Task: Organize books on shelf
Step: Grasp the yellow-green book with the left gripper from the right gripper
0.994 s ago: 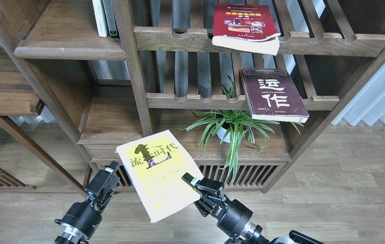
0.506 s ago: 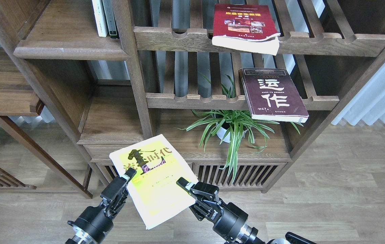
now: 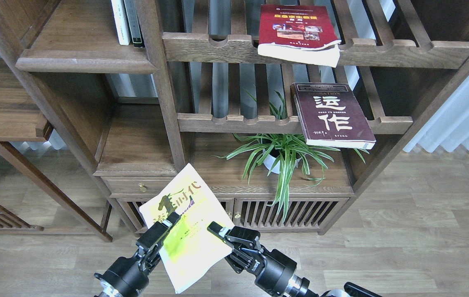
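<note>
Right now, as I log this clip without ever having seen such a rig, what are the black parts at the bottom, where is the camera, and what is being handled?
The camera sits in the robot's head, looking forward and down at a wooden bookcase. The black parts are its two arms. The right end effector grips the yellow-green book at its right edge; the left end effector is at its left edge, grip unclear. A maroon book and a red book lie on slatted racks. The solid shelf holds thin upright books. A potted plant stands lower down.
</note>
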